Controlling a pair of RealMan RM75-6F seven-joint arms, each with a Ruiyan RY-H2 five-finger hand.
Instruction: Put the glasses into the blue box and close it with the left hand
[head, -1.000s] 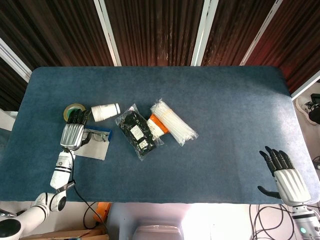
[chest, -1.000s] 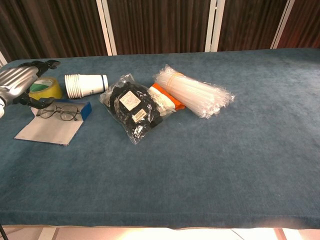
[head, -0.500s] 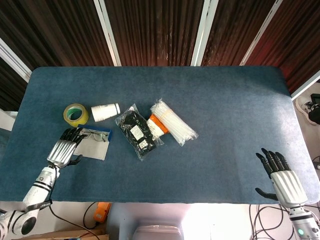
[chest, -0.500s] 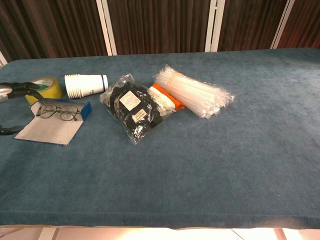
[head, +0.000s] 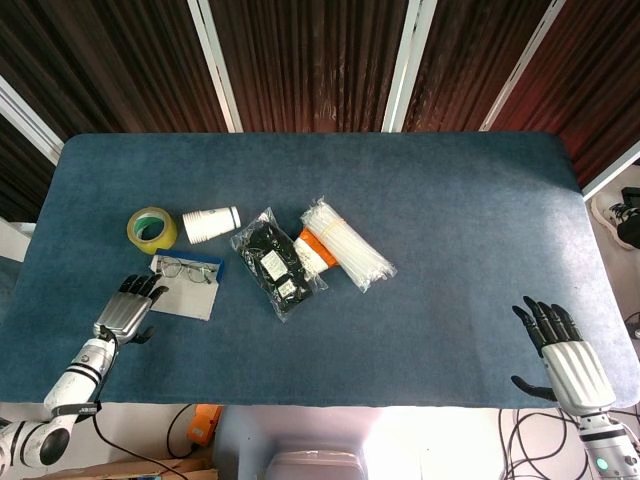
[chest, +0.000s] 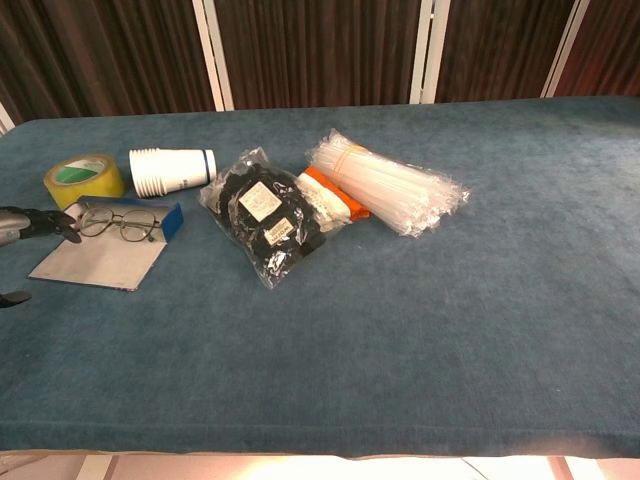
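Head view: blue box (head: 187, 284) lying open at nine o'clock on the table (head: 450, 200), glasses (head: 186, 270) resting unfolded inside; left hand (head: 128, 308) just at seven o'clock of it, fingers apart, holding nothing; right hand (head: 565, 352) at four o'clock, fingers spread. Chest view: thin dark-rimmed glasses (chest: 120, 224) against the box's blue edge (chest: 172, 219); left fingertips (chest: 45, 222) just beside.

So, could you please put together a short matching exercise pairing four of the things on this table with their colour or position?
Things:
1. tape roll
2. paper cups
3. glasses
4. left hand

Descriptions:
A. lying on the open blue box
B. yellow ring, standing farthest left
C. just left of the open box, holding nothing
D. white stack tipped on its side

Pairs: 1-B, 2-D, 3-A, 4-C
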